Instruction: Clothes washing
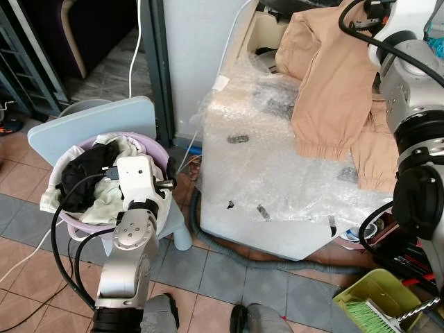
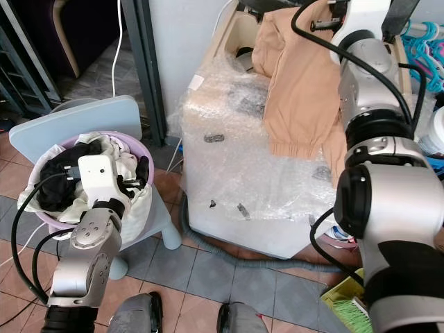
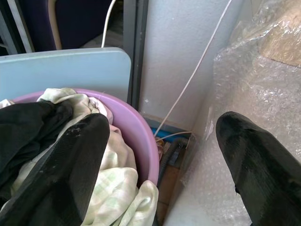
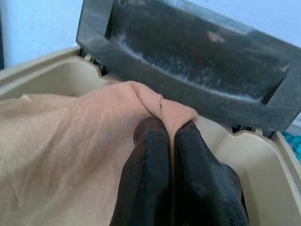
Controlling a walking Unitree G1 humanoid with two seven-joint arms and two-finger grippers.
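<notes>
Trousers [image 1: 333, 83], tan with cuffed legs, hang from our right gripper [image 4: 170, 134], whose fingers are pinched tight together on a fold of the cloth. We hold them up over the open top of the washer [image 1: 277, 187], just under its raised dark lid [image 4: 188, 61]. The legs drape down across the washer's top, which is wrapped in bubble wrap [image 2: 236, 159]. We can read no brand or writing on the machine; the dark marks under the wrap are too blurred to make out.

Our left gripper [image 3: 160, 155] hovers with its fingers spread wide, holding nothing, one finger [image 3: 70, 165] over the clothes and the other beside the wrapped washer. Below it sits the basin [image 1: 156, 149], lilac, on a pale blue stool [image 1: 90, 125], filled with a black garment [image 1: 83, 170] and pale green laundry [image 3: 113, 183]. A white cable [image 3: 197, 66] runs down the wall. On the tiled floor by the washer we see a grey hose [image 1: 277, 257] and a green dustpan [image 1: 371, 295].
</notes>
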